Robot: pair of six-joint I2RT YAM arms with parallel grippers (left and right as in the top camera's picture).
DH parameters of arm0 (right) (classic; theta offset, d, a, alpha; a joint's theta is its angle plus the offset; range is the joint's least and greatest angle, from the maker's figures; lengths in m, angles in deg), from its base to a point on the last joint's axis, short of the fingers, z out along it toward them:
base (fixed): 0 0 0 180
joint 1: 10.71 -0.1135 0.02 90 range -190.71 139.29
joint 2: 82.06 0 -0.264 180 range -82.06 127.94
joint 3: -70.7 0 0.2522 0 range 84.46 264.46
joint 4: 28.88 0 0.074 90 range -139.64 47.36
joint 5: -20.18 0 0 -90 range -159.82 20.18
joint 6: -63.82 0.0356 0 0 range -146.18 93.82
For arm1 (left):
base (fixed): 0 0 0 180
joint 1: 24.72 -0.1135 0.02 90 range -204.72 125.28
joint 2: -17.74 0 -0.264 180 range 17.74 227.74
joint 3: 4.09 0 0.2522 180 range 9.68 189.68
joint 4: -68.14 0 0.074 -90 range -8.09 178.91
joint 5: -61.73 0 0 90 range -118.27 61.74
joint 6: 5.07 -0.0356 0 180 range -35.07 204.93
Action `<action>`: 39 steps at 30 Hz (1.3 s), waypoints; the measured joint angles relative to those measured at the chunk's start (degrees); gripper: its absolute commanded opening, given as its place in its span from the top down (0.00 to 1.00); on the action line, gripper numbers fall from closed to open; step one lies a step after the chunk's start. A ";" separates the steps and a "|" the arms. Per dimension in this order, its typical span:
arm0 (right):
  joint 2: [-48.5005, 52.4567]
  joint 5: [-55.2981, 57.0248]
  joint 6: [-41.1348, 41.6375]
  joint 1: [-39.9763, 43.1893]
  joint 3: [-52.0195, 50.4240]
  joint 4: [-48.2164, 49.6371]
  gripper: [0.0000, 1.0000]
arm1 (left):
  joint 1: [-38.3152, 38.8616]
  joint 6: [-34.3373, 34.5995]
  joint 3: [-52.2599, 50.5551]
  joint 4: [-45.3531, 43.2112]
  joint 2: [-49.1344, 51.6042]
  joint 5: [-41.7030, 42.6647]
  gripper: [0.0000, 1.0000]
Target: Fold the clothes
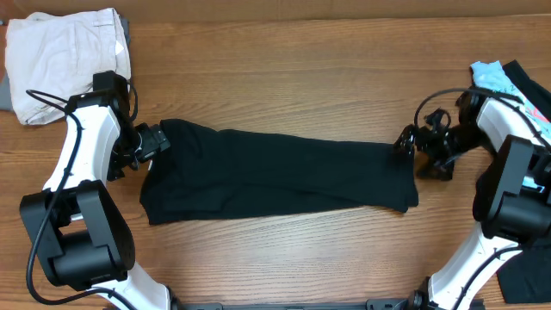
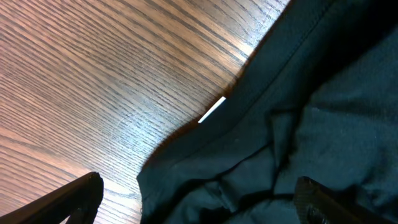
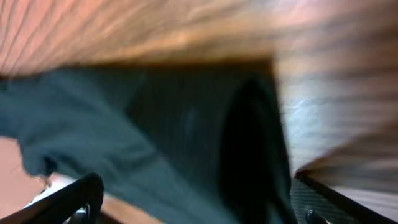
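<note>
A black garment [image 1: 275, 172] lies spread in a long strip across the middle of the wooden table. My left gripper [image 1: 157, 139] is at its upper left corner. In the left wrist view, the left gripper [image 2: 199, 208] is open, its fingers wide apart over the rumpled black cloth [image 2: 311, 124], whose hem carries a small white tag [image 2: 211, 110]. My right gripper [image 1: 406, 141] is at the garment's upper right corner. In the blurred right wrist view, the right gripper [image 3: 199, 208] is open over the black cloth [image 3: 174, 124].
A folded white garment [image 1: 65, 56] lies at the back left. Light blue and dark clothes [image 1: 504, 77] lie at the back right. Another black item [image 1: 527, 275] is at the front right edge.
</note>
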 measured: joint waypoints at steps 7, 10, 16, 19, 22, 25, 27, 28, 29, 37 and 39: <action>-1.95 -5.86 -2.84 0.66 -5.62 1.49 0.07 | -0.02 -0.09 -0.02 -0.52 0.00 0.00 0.00; -2.25 -7.02 -1.27 0.61 -7.50 2.19 0.33 | 0.00 -0.09 0.00 -0.57 0.00 0.02 0.00; -1.81 -6.12 2.82 0.59 -9.99 5.84 0.96 | -0.02 -0.24 -0.02 -0.63 0.00 0.24 0.00; -1.49 -5.20 5.70 0.57 -10.12 7.45 0.96 | -0.02 -0.24 -0.02 -0.02 0.00 0.24 0.00; -1.75 -3.98 8.35 0.44 -9.97 7.41 0.96 | -0.02 -0.24 -0.02 0.35 0.00 0.24 0.00; -3.56 1.31 11.80 -0.13 -9.51 7.04 0.96 | -0.02 -0.24 -0.02 0.37 0.00 0.26 0.00; -5.90 6.16 14.08 -0.15 -9.11 6.40 0.96 | -0.02 -0.24 -0.02 0.35 0.00 0.46 0.00; -7.52 8.44 15.10 -0.09 -8.61 5.64 0.96 | -0.02 -0.24 -0.02 0.37 0.00 0.74 0.00; -9.42 10.47 16.11 -0.04 -7.98 5.05 0.96 | -0.02 -0.24 -0.02 0.35 0.00 1.03 0.00; -23.45 16.41 19.26 -2.54 -4.72 2.29 0.96 | 0.00 -0.24 -0.02 0.04 0.00 3.63 0.00; -25.00 16.31 19.93 -4.85 -4.61 1.97 0.96 | -0.02 -0.24 -0.02 -0.11 0.00 4.37 0.00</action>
